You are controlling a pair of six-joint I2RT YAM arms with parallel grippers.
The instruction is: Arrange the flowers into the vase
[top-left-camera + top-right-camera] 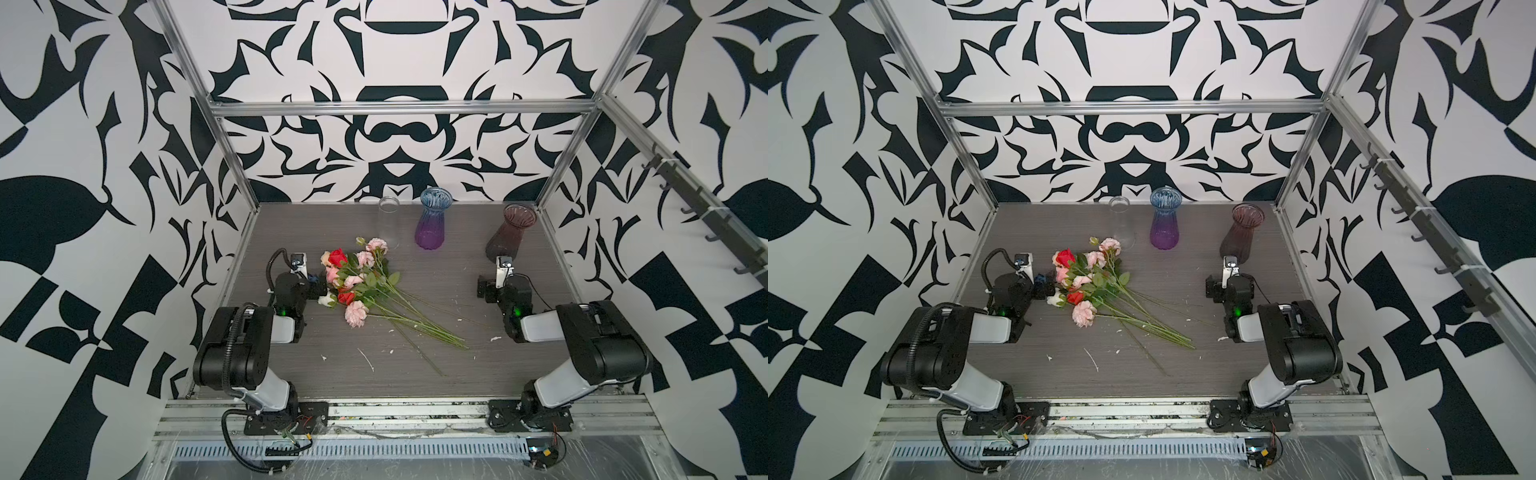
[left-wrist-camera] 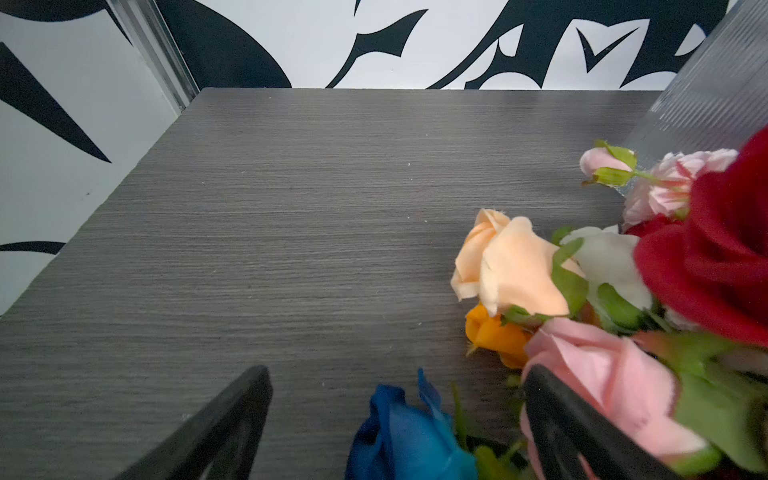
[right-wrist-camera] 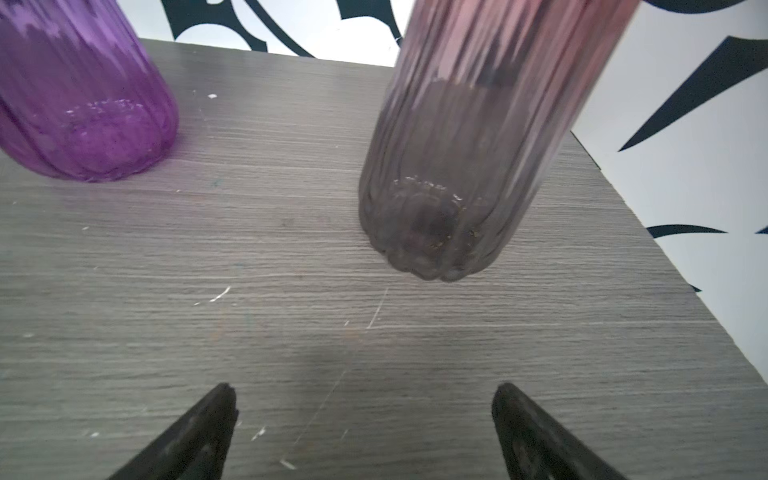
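Bunch of fake long-stemmed flowers [image 1: 365, 291] just lying flat on the grey wood-grain table [image 1: 498, 365], left of centre. The left gripper [image 2: 399, 374] gapes wide right at the heads, with the blue rose [image 2: 399, 436] between its jaws. The right gripper [image 3: 363, 395] is wide too, empty, facing the ribbed smoky-pink glass vase [image 3: 478, 145].

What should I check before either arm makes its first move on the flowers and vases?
1. Left gripper open and empty: ok.
2. Right gripper open and empty: ok.
3. Flowers within the left arm's reach: ok, the blooms lie right beside its fingers.
4. One flower free to lift alone: not ok, the stems cross in a heap.
5. Clear vase, blue-purple vase and pink-brown vase upright and empty: ok.
6. Which vase is meant: cannot tell.
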